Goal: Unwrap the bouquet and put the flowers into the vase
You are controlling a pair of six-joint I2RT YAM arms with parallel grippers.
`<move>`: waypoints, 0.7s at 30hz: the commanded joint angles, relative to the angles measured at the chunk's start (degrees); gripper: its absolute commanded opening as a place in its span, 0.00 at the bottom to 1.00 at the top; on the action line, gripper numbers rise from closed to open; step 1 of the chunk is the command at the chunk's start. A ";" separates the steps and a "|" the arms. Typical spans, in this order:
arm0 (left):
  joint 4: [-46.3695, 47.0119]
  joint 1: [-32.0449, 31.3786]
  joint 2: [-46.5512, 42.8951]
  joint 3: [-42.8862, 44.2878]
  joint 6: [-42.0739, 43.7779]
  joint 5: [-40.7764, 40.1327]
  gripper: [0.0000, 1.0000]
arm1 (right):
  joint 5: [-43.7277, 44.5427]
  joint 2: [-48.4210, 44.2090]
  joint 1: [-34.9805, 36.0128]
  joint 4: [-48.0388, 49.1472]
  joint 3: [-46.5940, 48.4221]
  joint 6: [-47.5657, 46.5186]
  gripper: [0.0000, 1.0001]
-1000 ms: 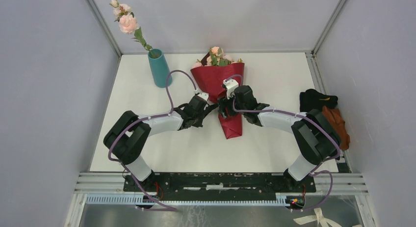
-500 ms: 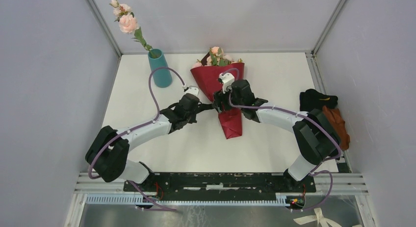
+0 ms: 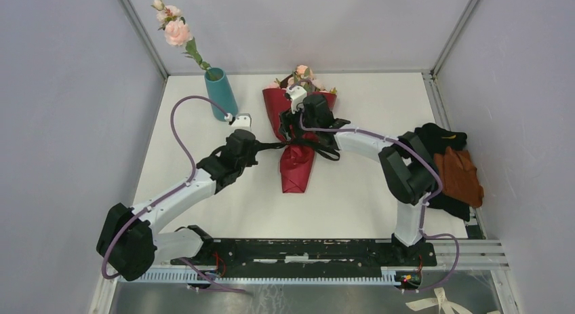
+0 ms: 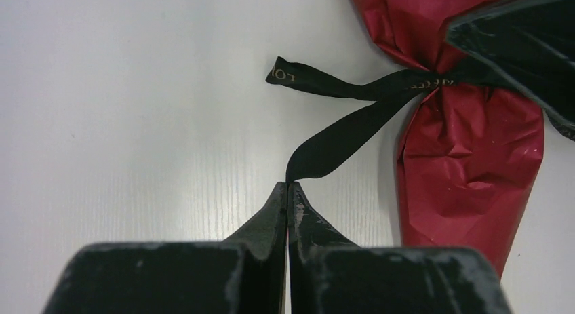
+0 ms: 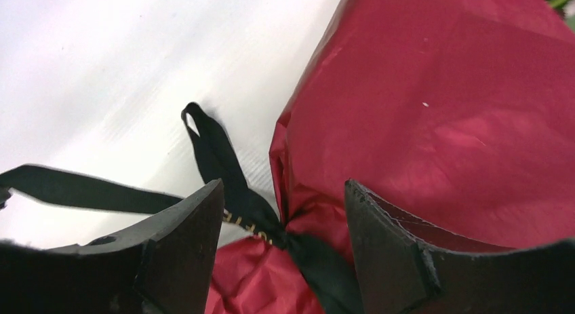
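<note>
At the far left of the tabletop point(image 3: 380, 192) we see the vase point(image 3: 220, 95), upright near the back corner, with one pink rose stem point(image 3: 177, 33) already in it. The left hand point(image 4: 288, 189) is closed, pinching the very end of one tail of the black ribbon point(image 4: 342, 132). That tail runs rightward to the knot at the waist of the bouquet point(image 3: 297, 166), which lies mid-table in its maroon paper, the flowers point(image 3: 302, 74) pointing to the back. The right hand point(image 5: 283, 186) straddles the knot, its jaws apart and gripping nothing. A cloth pile point(image 3: 455, 173) sits at the right edge.

With so little ribbon in the pinch, we judge it could slip free under a pull. With the right hand unclamped, the whole bouquet might slide left instead of the knot loosening.

From above, the knot shows at the right hand's fingers. We cannot tell whether it is a bow, nor whether those fingers press on the paper.
</note>
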 commanded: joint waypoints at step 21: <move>0.15 2.94 -9.68 -0.42 -12.79 -17.00 0.02 | -18.53 12.62 -9.77 22.96 -12.28 17.97 0.68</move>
